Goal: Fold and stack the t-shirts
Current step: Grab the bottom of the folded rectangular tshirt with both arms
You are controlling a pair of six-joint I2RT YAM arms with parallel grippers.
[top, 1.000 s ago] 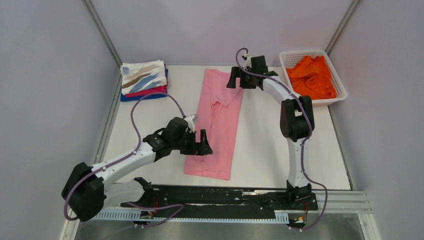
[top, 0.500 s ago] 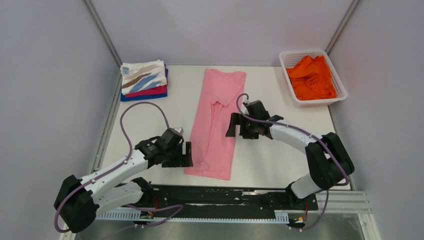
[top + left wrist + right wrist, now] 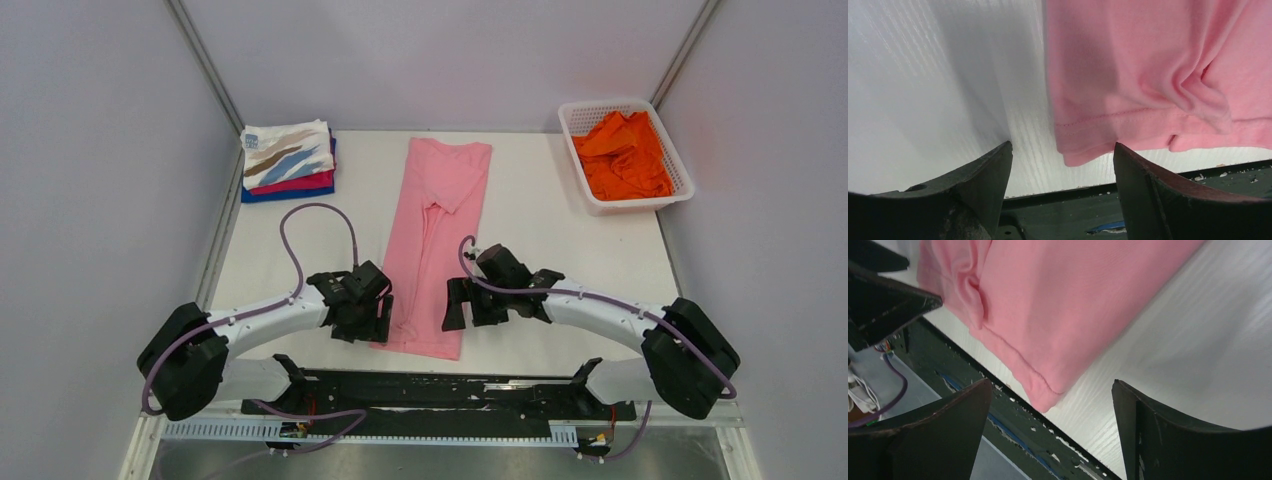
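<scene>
Pink t-shirt — folded into a long strip, near hem puckered

Long folded tee centred on table, tee stack far left, basket holding crumpled tee far right

The pink tee between the left jaws and the right jaws is a plain light pink, its hem stitched in the same pink. Both pairs of jaws are black. Well beyond the left jaws, the top tee is white with tan and blue brush streaks, the middle tee is magenta and the bottom tee is blue. Well beyond the right jaws, a white lattice basket holds a bright orange tee. The table is white with a faint grain. The arms are white and black, and their cables are purple.
</scene>
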